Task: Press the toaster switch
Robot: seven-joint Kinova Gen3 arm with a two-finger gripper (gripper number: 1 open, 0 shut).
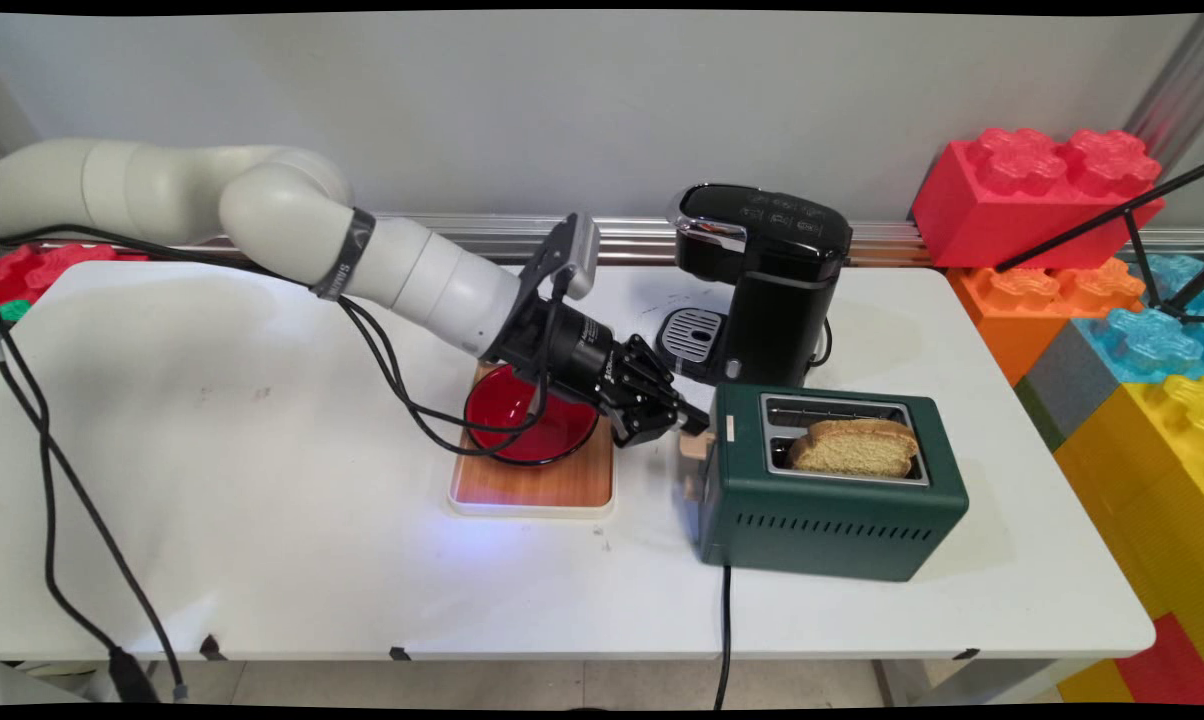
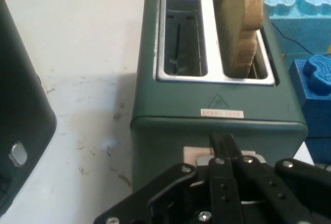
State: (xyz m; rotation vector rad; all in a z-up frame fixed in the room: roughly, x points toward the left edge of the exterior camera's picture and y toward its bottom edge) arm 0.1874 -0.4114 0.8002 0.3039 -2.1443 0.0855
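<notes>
White table (image 1: 262, 520): clenched claw (image 1: 697, 420) presses green toaster's (image 1: 832, 520) lever (image 1: 697, 447).

The arm (image 1: 292, 215) is built of rounded off-white links, with a dark grey band bearing small lettering around one joint. Black cables (image 1: 52, 470) hang from it toward the lower left of the frame. A grey camera block sits at the wrist. The gripper (image 1: 692, 420) is black, its linkage studded with silver screws (image 2: 205, 215).
</notes>
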